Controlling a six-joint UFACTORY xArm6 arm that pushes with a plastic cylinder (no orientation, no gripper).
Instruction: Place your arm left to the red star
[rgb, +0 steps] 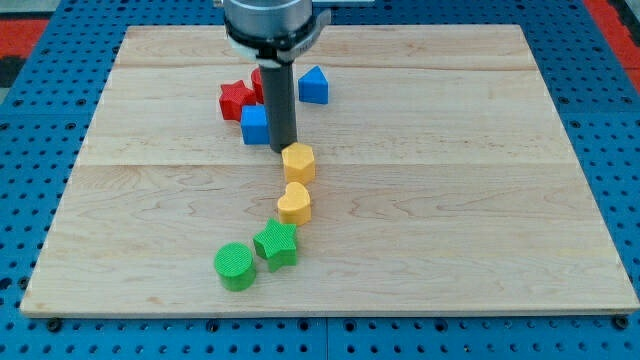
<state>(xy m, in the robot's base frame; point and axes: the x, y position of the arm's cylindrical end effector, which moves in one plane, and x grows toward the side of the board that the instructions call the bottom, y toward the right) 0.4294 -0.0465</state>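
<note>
The red star (235, 99) lies on the wooden board (450, 180) at the upper middle-left. A second red block (259, 84) sits just right of it, mostly hidden behind the rod. A blue cube (255, 125) lies just below the red star. My tip (283, 149) rests on the board to the right of the blue cube and below-right of the red star, just above-left of the yellow hexagon-like block (299, 161).
A blue triangular block (314, 85) lies right of the rod. A yellow heart (294, 203) lies below the upper yellow block. A green star (276, 244) and a green cylinder (234, 266) lie near the view's bottom. Blue pegboard (40, 120) surrounds the board.
</note>
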